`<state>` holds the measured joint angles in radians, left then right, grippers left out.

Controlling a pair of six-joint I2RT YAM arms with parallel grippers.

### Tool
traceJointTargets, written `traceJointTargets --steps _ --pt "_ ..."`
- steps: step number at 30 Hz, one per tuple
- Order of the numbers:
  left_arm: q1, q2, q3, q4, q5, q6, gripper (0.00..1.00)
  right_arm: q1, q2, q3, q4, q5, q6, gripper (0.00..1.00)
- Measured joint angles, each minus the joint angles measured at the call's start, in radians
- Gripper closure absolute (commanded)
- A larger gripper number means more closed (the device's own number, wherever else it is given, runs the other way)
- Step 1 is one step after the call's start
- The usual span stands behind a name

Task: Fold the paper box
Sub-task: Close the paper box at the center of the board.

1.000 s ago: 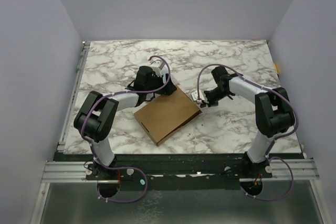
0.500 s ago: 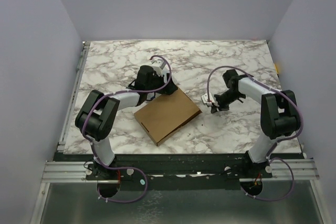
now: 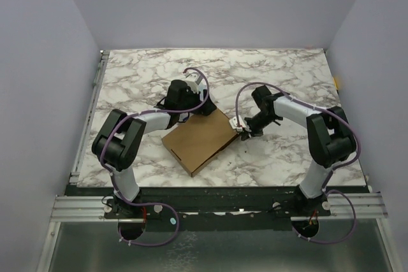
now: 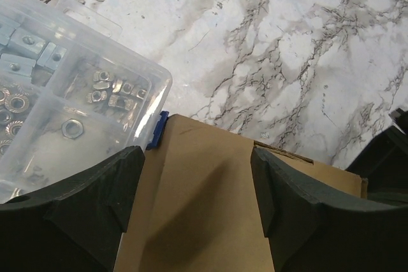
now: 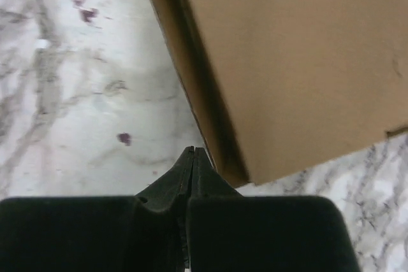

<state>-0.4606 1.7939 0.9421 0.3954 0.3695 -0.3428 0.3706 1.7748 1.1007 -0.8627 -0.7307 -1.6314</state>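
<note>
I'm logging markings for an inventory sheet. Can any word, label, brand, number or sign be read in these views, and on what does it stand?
None can be read.
The paper box is plain brown, with no print on the faces shown.
The clear plastic case holding nuts shows no label, only a blue latch.
The marble table bears only veining.

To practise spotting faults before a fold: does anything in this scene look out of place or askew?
The paper box lies turned diagonally to the table edges. A clear plastic case of nuts sits right at its far corner, blue latch against the cardboard: a stray item crowding the fold.
</note>
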Motion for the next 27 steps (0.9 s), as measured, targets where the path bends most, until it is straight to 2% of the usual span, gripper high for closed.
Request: traceJointTargets --steps 6,15,20,23,27 --pt "-0.025 0.033 0.008 -0.01 0.0 0.025 0.23 0.0 0.043 0.052 0.084 0.04 0.092 1.0" --pt "-0.026 0.069 0.049 -0.025 -0.016 0.026 0.21 -0.003 0.096 0.128 0.039 0.071 0.11 0.99" --pt "-0.028 0.069 0.121 -0.135 -0.034 0.024 0.17 -0.02 0.076 0.123 0.027 0.076 0.143 0.98" --pt "-0.035 0.063 0.181 -0.209 -0.049 0.022 0.17 -0.039 -0.024 0.067 0.029 0.043 0.207 0.84" --pt "-0.039 -0.017 0.223 -0.254 -0.082 0.032 0.15 -0.051 -0.193 -0.007 0.043 -0.029 0.325 0.57"
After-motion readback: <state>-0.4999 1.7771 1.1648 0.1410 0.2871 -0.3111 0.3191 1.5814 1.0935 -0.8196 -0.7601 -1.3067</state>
